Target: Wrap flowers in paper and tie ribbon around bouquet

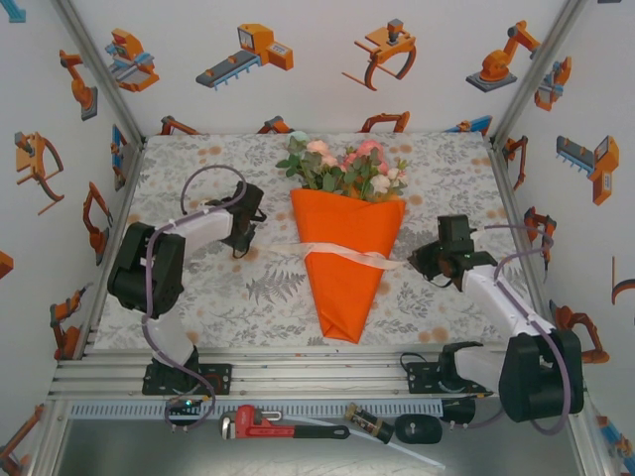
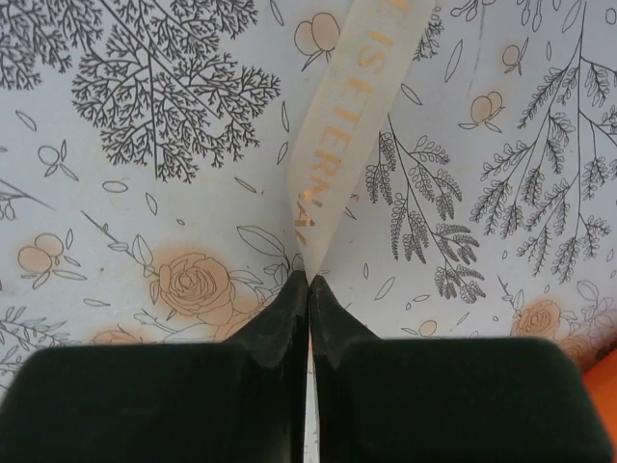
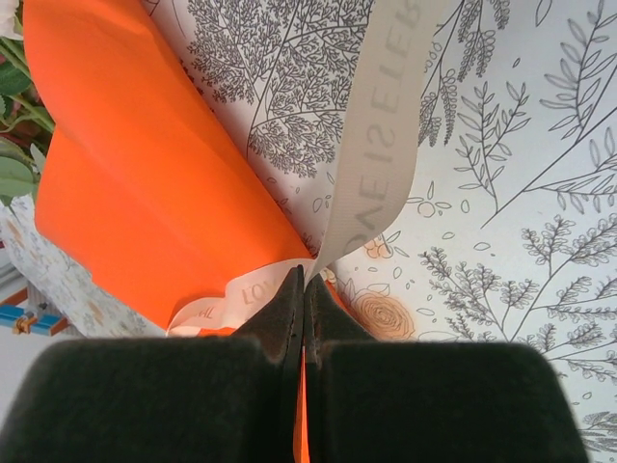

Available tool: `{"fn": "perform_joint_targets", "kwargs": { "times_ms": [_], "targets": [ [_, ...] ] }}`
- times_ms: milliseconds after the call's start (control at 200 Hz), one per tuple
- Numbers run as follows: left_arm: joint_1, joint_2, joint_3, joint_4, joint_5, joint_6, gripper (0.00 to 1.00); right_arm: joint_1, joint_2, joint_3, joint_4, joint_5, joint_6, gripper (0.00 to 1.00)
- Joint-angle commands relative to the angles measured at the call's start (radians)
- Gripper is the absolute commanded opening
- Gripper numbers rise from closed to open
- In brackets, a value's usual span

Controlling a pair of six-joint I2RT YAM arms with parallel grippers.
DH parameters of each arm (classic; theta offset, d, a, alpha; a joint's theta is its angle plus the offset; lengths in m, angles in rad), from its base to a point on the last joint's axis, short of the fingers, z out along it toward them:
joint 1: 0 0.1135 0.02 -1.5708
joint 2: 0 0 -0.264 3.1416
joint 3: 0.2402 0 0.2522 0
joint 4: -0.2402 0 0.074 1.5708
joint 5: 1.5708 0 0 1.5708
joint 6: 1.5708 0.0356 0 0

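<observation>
Right jaws tight on ribbon (image 2: 337, 125), left still closing on it (bouquet (image 1: 347, 263) between); wrench (image 1: 283, 428), seemingly, near bases

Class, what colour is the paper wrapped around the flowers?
Bright orange; the paper shows best in the top external view.

I read gold letters "IS ETERNA" along the ribbon (image 2: 333, 125); my right wrist view gives "IS ETER" on it.

Bare tablecloth (image 1: 248, 297) flanks the bouquet (image 1: 347, 213), but the ribbon (image 1: 347, 254) stretches across it toward both sides.
</observation>
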Motion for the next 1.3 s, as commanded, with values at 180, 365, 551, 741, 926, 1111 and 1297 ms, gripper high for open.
{"fn": "perform_joint_targets", "kwargs": {
  "times_ms": [180, 365, 551, 741, 926, 1111, 1297],
  "targets": [
    [0.102, -0.142, -0.113, 0.037, -0.004, 0.098, 0.0, -0.141, -0.019, 0.032, 0.021, 0.029, -0.141, 0.0],
    [0.165, -0.224, -0.179, 0.064, -0.018, 0.14, 0.0, -0.217, 0.021, 0.062, 0.021, 0.03, -0.236, 0.0],
    [0.231, -0.255, -0.218, 0.086, -0.025, 0.193, 0.0, -0.301, 0.093, 0.074, 0.008, 0.029, -0.272, 0.0],
    [0.312, -0.276, -0.239, 0.101, -0.021, 0.272, 0.0, -0.443, 0.165, 0.076, -0.005, 0.024, -0.302, 0.0],
    [0.41, -0.304, -0.261, 0.106, -0.019, 0.294, 0.0, -0.577, 0.185, 0.062, 0.016, 0.012, -0.309, 0.0],
    [0.518, -0.33, -0.282, 0.107, -0.017, 0.298, 0.0, -0.689, 0.149, 0.037, 0.047, 0.029, -0.28, 0.0],
    [0.629, -0.348, -0.306, 0.121, 0.008, 0.308, 0.0, -0.768, 0.099, 0.021, 0.048, 0.064, -0.233, 0.0]
  ]
}}
